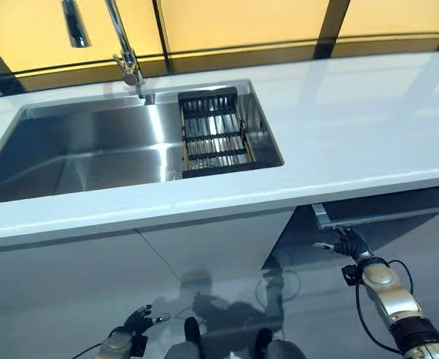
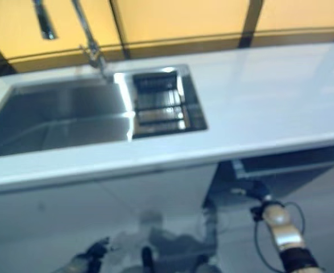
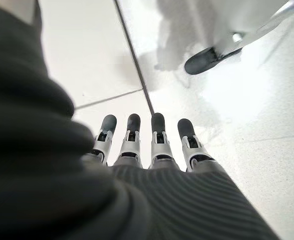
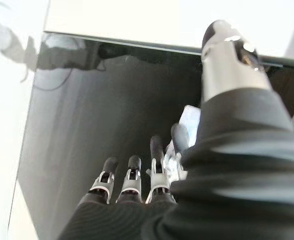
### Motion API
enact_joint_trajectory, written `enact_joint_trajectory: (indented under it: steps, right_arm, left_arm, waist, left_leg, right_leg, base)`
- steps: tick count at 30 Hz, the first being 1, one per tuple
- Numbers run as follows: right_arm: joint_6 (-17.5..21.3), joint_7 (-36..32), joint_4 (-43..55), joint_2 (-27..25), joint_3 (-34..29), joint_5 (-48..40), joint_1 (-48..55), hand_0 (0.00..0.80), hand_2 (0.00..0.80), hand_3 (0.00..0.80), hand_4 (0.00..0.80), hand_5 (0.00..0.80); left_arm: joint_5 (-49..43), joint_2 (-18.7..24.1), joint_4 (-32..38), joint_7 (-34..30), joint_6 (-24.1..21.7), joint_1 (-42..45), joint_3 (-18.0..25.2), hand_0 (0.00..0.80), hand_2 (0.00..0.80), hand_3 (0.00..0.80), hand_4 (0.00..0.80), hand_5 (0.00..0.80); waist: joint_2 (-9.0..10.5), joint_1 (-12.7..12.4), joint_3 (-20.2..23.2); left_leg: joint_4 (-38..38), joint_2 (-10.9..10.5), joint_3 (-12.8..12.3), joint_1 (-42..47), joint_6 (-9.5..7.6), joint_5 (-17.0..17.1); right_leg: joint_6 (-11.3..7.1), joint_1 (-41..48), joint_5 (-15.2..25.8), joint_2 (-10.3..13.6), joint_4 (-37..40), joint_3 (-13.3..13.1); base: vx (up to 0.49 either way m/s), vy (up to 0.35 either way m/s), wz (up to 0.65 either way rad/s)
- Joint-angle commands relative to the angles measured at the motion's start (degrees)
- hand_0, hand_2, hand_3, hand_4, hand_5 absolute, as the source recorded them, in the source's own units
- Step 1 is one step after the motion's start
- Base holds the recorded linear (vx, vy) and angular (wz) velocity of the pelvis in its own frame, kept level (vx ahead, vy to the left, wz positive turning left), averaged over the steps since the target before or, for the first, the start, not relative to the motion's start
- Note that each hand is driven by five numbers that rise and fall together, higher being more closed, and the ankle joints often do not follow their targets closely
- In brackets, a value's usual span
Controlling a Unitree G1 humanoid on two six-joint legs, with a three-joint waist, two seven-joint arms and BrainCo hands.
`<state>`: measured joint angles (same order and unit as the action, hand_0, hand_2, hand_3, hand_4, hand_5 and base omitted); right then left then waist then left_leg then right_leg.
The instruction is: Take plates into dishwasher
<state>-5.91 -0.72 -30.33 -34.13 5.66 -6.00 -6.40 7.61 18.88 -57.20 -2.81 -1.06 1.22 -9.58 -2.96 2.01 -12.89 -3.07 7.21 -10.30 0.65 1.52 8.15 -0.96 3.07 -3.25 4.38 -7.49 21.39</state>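
No plate shows in any view. The dishwasher sits under the countertop at the right, its door shut, with a metal bar handle across its top. My right hand is at the left end of that door's top edge, fingers straight and thumb apart. In the right wrist view its fingers point along the dark door panel and hold nothing. Low by the floor at the lower left hangs my left hand, its fingers straight and empty over the tiles.
A steel sink is set in the white countertop, with an empty black drying rack in its right end and a tap behind. White cabinet fronts run below the counter, left of the dishwasher.
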Motion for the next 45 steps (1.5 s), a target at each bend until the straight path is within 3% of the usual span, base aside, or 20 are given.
enact_joint_trajectory:
  steps: [1, 2, 4, 7, 11, 16, 17, 18, 20, 21, 22, 23, 25, 27, 30, 33, 36, 39, 42, 45]
  right_arm:
    - [0.9, 0.2, -3.5, 0.2, 2.8, 4.3, -2.9, 0.0, 0.0, 0.0, 0.0, 0.0]
    - [1.2, 0.0, -4.7, 0.1, 3.2, 5.7, -2.9, 0.0, 0.0, 0.0, 0.0, 0.0]
    - [0.4, -1.0, -5.9, 0.3, 3.6, 6.5, -2.0, 0.0, 0.0, 0.0, 0.0, 0.0]
    - [1.3, -1.7, -9.7, 1.4, 3.6, 6.8, -1.0, 0.0, 0.0, 0.0, 0.0, 0.0]
    - [4.2, -2.5, -16.1, 3.2, 3.9, 6.5, -0.9, 0.0, 0.0, 0.0, 0.0, 0.0]
    - [5.2, -2.5, -19.0, 4.5, 3.6, 6.8, 0.1, 0.0, 0.0, 0.0, 0.0, 0.0]
    - [4.7, -2.4, -19.3, 4.6, 3.5, 6.4, -0.2, 0.0, 0.0, 0.0, 0.0, 0.0]
    - [4.4, -1.9, -20.0, 4.8, 3.1, 4.6, -0.9, 0.0, 0.0, 0.0, 0.0, 0.0]
    - [3.2, -1.0, -19.6, 5.0, 2.2, 1.0, -1.7, 0.0, 0.0, 0.0, 0.0, 0.0]
    - [3.0, -0.7, -19.5, 5.1, 1.9, 0.6, -1.6, 0.0, 0.0, 0.0, 0.0, 0.0]
    - [3.2, 0.7, -18.5, 6.2, 0.5, -0.4, 0.0, 0.0, 0.0, 0.0, 0.0, 0.0]
    - [4.2, 1.3, -17.6, 7.2, -0.1, -0.2, 1.9, 0.0, 0.0, 0.0, 0.0, 0.0]
    - [5.2, 1.7, -16.8, 8.5, -1.5, -1.7, 5.4, 0.0, 0.0, 0.0, 0.0, 0.0]
    - [5.0, 0.1, -17.7, 9.4, -2.3, -0.2, 6.7, 0.0, 0.0, 0.0, 0.0, 0.0]
    - [5.8, -2.2, -20.0, 10.1, -1.7, -1.5, 7.1, 0.0, 0.0, 0.0, 0.0, 0.0]
    - [8.2, -2.2, -22.7, 11.8, -0.2, -2.1, 7.7, 0.0, 0.0, 0.0, 0.0, 0.0]
    - [8.3, -2.0, -23.9, 12.7, 1.0, -2.3, 7.5, 0.0, 0.0, 0.0, 0.0, 0.0]
    - [8.3, -2.7, -25.8, 13.4, 2.1, -1.7, 6.6, 0.0, 0.0, 0.0, 0.0, 0.0]
    - [7.9, -3.9, -28.2, 14.0, 3.1, -0.7, 5.0, 0.0, 0.0, 0.0, 0.0, 0.0]
    - [8.2, -4.4, -30.4, 15.0, 4.6, -0.9, 3.1, 0.0, 0.0, 0.0, 0.0, 0.0]
  left_arm:
    - [0.3, 1.7, -0.4, 0.1, -3.0, 0.9, 2.3, 0.0, 0.0, 0.0, 0.0, 0.0]
    - [0.2, 1.3, -0.8, 0.0, -3.5, 1.2, 2.4, 0.0, 0.0, 0.0, 0.0, 0.0]
    - [0.2, 0.6, -0.4, -0.5, -3.7, 1.5, 2.9, 0.0, 0.0, 0.0, 0.0, 0.0]
    - [1.6, -0.1, -0.6, -0.6, -3.8, 1.1, 3.3, 0.0, 0.0, 0.0, 0.0, 0.0]
    - [2.2, -0.7, -1.9, -1.1, -4.6, 1.1, 4.2, 0.0, 0.0, 0.0, 0.0, 0.0]
    - [3.9, -1.6, -3.8, -1.8, -7.8, 1.4, 4.7, 0.0, 0.0, 0.0, 0.0, 0.0]
    - [3.8, -1.5, -3.7, -1.6, -7.6, 0.9, 4.4, 0.0, 0.0, 0.0, 0.0, 0.0]
    - [3.7, -1.1, -3.4, -1.1, -7.4, 0.1, 4.1, 0.0, 0.0, 0.0, 0.0, 0.0]
    - [3.0, -0.1, -2.6, -0.9, -6.7, -1.6, 3.6, 0.0, 0.0, 0.0, 0.0, 0.0]
    - [2.5, 0.2, -2.6, -1.2, -6.4, -2.2, 3.4, 0.0, 0.0, 0.0, 0.0, 0.0]
    - [1.7, 1.4, -2.2, -1.9, -5.7, -4.9, 2.2, 0.0, 0.0, 0.0, 0.0, 0.0]
    - [2.1, 2.0, -1.8, -1.9, -5.0, -6.2, 1.5, 0.0, 0.0, 0.0, 0.0, 0.0]
    - [0.7, 2.9, -1.6, -1.5, -3.8, -7.8, -0.1, 0.0, 0.0, 0.0, 0.0, 0.0]
    - [1.8, 3.6, -1.7, -1.0, -3.2, -7.3, -0.4, 0.0, 0.0, 0.0, 0.0, 0.0]
    - [0.8, 4.7, -2.9, -1.3, -1.9, -6.3, -0.2, 0.0, 0.0, 0.0, 0.0, 0.0]
    - [-1.2, 5.2, -5.7, -1.4, 0.1, -6.2, -0.1, 0.0, 0.0, 0.0, 0.0, 0.0]
    - [-3.4, 5.0, -8.4, -0.8, 1.6, -5.7, -0.3, 0.0, 0.0, 0.0, 0.0, 0.0]
    - [-2.1, 4.9, -9.7, -0.7, 0.7, -4.4, 1.2, 0.0, 0.0, 0.0, 0.0, 0.0]
    - [-1.6, 5.1, -9.7, -1.9, 0.4, -3.7, 2.6, 0.0, 0.0, 0.0, 0.0, 0.0]
    - [-1.0, 4.9, -9.1, -2.0, 0.2, -3.4, 3.2, 0.0, 0.0, 0.0, 0.0, 0.0]
  waist:
    - [4.06, -2.3, -1.3]
    - [4.09, -2.6, -1.3]
    - [4.2, -3.0, -1.1]
    - [4.52, -3.7, -0.2]
    - [3.61, -4.9, 1.4]
    - [1.32, -4.5, 3.7]
    - [1.14, -4.5, 3.5]
    - [1.51, -4.9, 2.9]
    - [2.06, -5.0, 1.5]
    - [2.14, -4.8, 1.1]
    - [2.85, -3.6, -0.5]
    - [3.32, -2.9, -1.3]
    - [3.59, -1.6, -2.6]
    - [3.44, -0.7, -2.8]
    - [2.54, 0.4, -1.6]
    - [2.69, 1.6, 1.0]
    - [3.82, 1.7, 3.2]
    - [5.11, 1.0, 5.0]
    - [5.86, 0.1, 6.1]
    - [5.59, -1.2, 6.8]
  left_leg:
    - [3.4, -2.5, -1.0, 1.3, 2.05, -7.2]
    - [3.8, -2.1, 0.0, 0.9, 2.16, -6.6]
    - [7.1, -1.7, -1.2, 0.9, 2.21, -7.4]
    - [17.8, -0.8, -3.3, 0.7, 2.21, -9.5]
    - [28.1, -1.0, -1.2, 1.4, 1.73, -11.6]
    - [29.3, -1.0, -0.8, 6.5, 1.75, -11.1]
    - [27.4, -1.2, -1.0, 7.9, 0.48, -13.7]
    - [25.6, -2.0, -1.1, 8.6, -1.93, -18.7]
    - [20.9, -4.3, -0.5, 9.7, -5.07, -26.9]
    - [19.9, -4.5, -1.1, 9.9, -5.5, -27.0]
    - [17.5, -5.7, -4.2, 9.9, -6.91, -27.6]
    - [17.4, -6.1, -5.2, 9.4, -7.45, -27.9]
    - [17.6, -7.4, -4.8, 7.5, -7.99, -27.3]
    - [16.9, -7.5, -3.8, 6.6, -8.33, -26.1]
    - [11.6, -7.2, -2.1, 6.3, -8.58, -22.3]
    - [4.3, -8.1, 2.9, 6.9, -8.82, -18.6]
    - [1.2, -9.6, 5.4, 7.3, -9.2, -17.5]
    - [-1.3, -11.1, 5.7, 7.9, -9.58, -16.5]
    - [-1.9, -12.3, 5.6, 7.5, -9.72, -16.3]
    - [-1.9, -12.0, 6.2, 6.2, -8.74, -15.3]
  right_leg:
    - [3.52, 4.9, -5.0, -2.5, 5.7, -1.8]
    - [3.68, 5.2, -4.5, -2.5, 6.7, -1.8]
    - [3.38, 5.5, -3.5, -1.8, 8.8, -0.8]
    - [3.11, 5.3, -1.9, -1.1, 11.8, 0.1]
    - [2.48, 2.6, -0.6, -1.4, 12.5, -1.3]
    - [0.5, -1.2, 1.4, -1.2, 12.5, -3.4]
    - [-1.26, -2.7, 3.4, -0.2, 12.5, -4.2]
    - [-3.14, -4.7, 6.4, 1.2, 12.5, -5.3]
    - [-6.87, -7.6, 11.1, 3.8, 12.5, -7.1]
    - [-7.58, -8.2, 12.1, 4.7, 12.5, -7.4]
    - [-8.98, -10.2, 14.4, 7.9, 12.5, -7.9]
    - [-9.2, -11.0, 14.5, 8.9, 12.5, -8.3]
    - [-8.26, -12.3, 12.8, 9.0, 12.5, -10.4]
    - [-6.92, -9.2, 15.3, 7.9, 12.1, -10.0]
    - [-5.35, -8.3, 12.1, 6.8, 0.3, -9.7]
    - [-3.44, -7.7, 5.9, 3.3, -11.2, -13.7]
    - [-3.56, -5.5, 3.0, 1.1, -14.8, -14.7]
    - [-4.48, -3.3, 1.1, -0.1, -18.7, -13.8]
    - [-5.26, -3.3, 1.6, 0.2, -24.8, -12.3]
    - [-4.75, -1.2, 0.5, 0.3, -22.1, -10.8]
  base:
    - [-0.176, -0.101, 0.3]
    - [-0.165, -0.049, 0.19]
    - [-0.162, 0.035, 0.06]
    - [-0.175, 0.15, 0.06]
    - [-0.271, 0.31, 0.0]
    - [-0.406, 0.575, -0.14]
    - [-0.647, 0.818, -0.09]
    - [-0.722, 0.869, -0.12]
    - [-0.727, 0.859, -0.08]
    - [-0.853, 1.05, 0.12]
    - [-0.814, 1.015, 0.3]
    - [-0.985, 1.229, 0.5]
    - [-0.618, 0.754, 0.49]
    - [-0.36, 0.514, 0.37]
    - [-0.217, 0.324, 0.51]
    - [-0.171, 0.211, 0.6]
    - [-0.14, 0.063, 0.5]
    - [-0.189, -0.003, 0.16]
    - [-0.295, -0.053, -0.16]
    - [-0.375, -0.15, -0.29]
